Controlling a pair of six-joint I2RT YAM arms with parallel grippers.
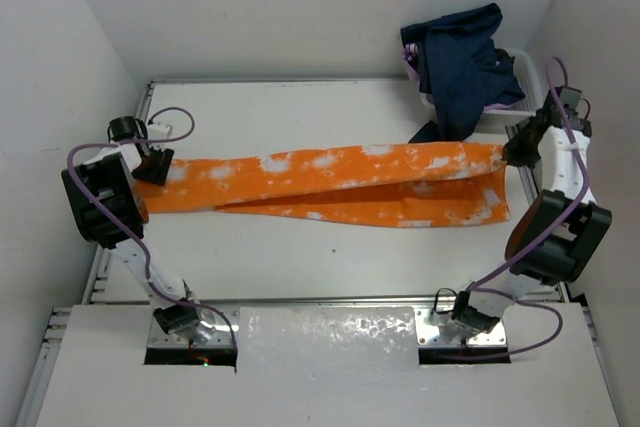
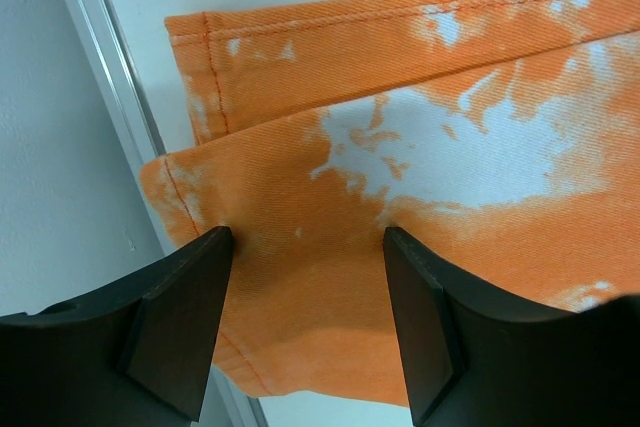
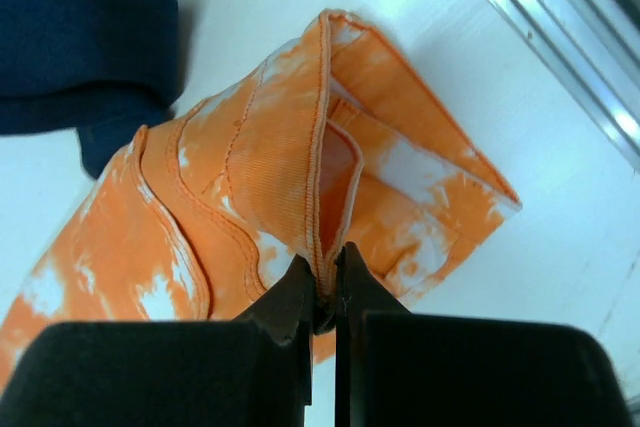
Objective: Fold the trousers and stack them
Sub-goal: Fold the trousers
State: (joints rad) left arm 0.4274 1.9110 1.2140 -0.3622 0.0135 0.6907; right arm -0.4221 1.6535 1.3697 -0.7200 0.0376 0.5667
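Left end: left jaws stand part open over the leg ends of the bright-orange, white-splotched cloth trousers (image 1: 340,182), the two black fingers (image 2: 180,317) set either side of the upper hem (whether the tips press the cloth, cannot tell) and nothing clamped between them. Two stitched hems lie here, one partly over the other, near the bench's (image 1: 300,107) left rail. Middle: trousers stretched flat across the white bench, the legs lying almost on top of each other, splaying a little toward the right. Right end: right jaws closed tight on an edge of the waistband (image 3: 322,147), that end bunched and raised. Far right corner: a heap of dark navy cloth (image 1: 465,57), one flap just beside the waistband.
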